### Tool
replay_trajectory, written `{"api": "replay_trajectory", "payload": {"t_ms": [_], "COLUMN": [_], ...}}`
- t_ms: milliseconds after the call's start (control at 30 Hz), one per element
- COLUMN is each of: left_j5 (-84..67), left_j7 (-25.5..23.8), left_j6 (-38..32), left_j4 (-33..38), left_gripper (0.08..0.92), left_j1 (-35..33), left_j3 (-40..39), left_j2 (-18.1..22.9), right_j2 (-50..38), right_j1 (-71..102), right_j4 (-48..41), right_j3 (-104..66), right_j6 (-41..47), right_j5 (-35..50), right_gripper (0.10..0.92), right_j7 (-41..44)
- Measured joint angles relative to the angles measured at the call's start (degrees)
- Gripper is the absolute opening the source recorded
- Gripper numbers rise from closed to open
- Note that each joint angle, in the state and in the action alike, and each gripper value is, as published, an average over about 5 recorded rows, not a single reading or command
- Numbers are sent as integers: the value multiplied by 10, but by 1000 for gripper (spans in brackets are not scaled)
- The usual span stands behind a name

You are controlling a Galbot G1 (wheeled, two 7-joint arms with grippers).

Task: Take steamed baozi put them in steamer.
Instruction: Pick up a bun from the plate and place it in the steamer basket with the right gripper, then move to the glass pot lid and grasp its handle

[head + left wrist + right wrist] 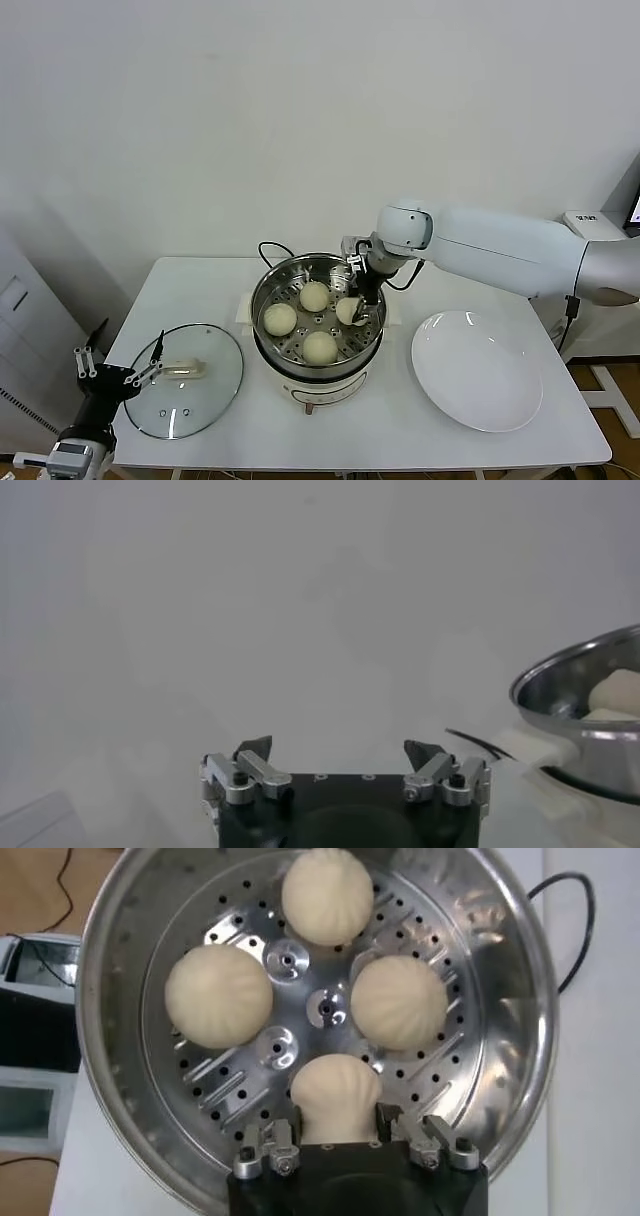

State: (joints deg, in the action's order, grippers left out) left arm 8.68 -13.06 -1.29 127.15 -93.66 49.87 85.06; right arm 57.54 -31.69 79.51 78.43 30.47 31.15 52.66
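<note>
The steamer (262, 300) stands mid-table on its white base. Four steamed baozi lie inside it: three loose ones (327, 895), (218, 996), (399, 1002) and a fourth (335, 1098) between my right gripper's fingers. My right gripper (338, 1120) reaches into the pot's right side (356, 298), opening around that bun (349, 311), low over the perforated floor. My left gripper (150, 368) is open and empty at the table's front left, by the lid's edge; it also shows in the left wrist view (340, 748), with the steamer (570, 695) off to one side.
A round glass lid (185, 380) lies flat at the front left. An empty white plate (478, 370) lies at the right. A black cord (272, 250) loops behind the steamer. The wall is close behind the table.
</note>
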Motion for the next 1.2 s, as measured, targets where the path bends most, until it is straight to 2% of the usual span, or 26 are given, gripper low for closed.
{"api": "replay_trajectory", "payload": {"t_ms": [267, 400, 567, 667, 900, 1067, 1200], "left_j5": [1, 4, 5, 6, 11, 17, 21], "left_j7": [0, 1, 2, 3, 9, 14, 15], "left_j6": [1, 2, 3, 3, 5, 6, 6], "left_j4": [-1, 0, 0, 0, -1, -2, -5], "left_gripper": [823, 823, 823, 823, 823, 823, 823], "left_j1": [2, 5, 7, 8, 14, 19, 19], "left_j3": [-2, -7, -9, -9, -17, -25, -28], "left_j2": [0, 1, -2, -4, -10, -9, -12], "right_j2": [-6, -11, -24, -38, -84, -112, -117], "right_j1": [-2, -7, -4, 8, 109, 246, 380], "right_j4": [2, -5, -19, -25, -28, -29, -22], "right_j3": [-1, -15, -52, -85, -218, -369, -513], "right_j6": [5, 5, -6, -29, -124, -198, -252], "right_j5": [8, 17, 42, 75, 153, 184, 192], "right_gripper": [738, 811, 822, 823, 823, 823, 823], "right_j7": [-6, -8, -27, -66, -250, -392, -473]}}
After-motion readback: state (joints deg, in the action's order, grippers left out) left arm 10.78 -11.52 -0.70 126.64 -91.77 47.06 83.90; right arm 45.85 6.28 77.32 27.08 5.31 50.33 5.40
